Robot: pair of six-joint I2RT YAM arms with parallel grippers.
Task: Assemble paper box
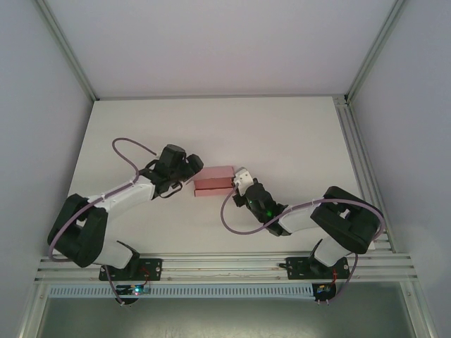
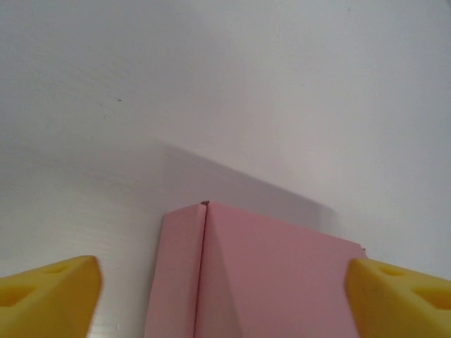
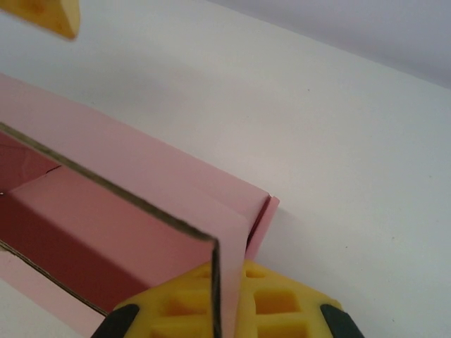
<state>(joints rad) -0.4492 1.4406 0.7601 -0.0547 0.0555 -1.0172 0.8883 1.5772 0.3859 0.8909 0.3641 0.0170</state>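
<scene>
On table [image 1: 296, 141], paper box [image 1: 214, 182] open-sided; left jaws wide astride it; right jaws nearly shut.

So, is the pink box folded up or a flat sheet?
Folded up but not closed: the box forms a compact block, and the right wrist view sees inside.

Black-and-white shelled arms [image 1: 106, 211] trail looping mauve cables [image 1: 130, 144]; left gripper [image 2: 224, 296] and right gripper [image 1: 238, 179] carry yellow foam pads [image 3: 275, 303].
</scene>
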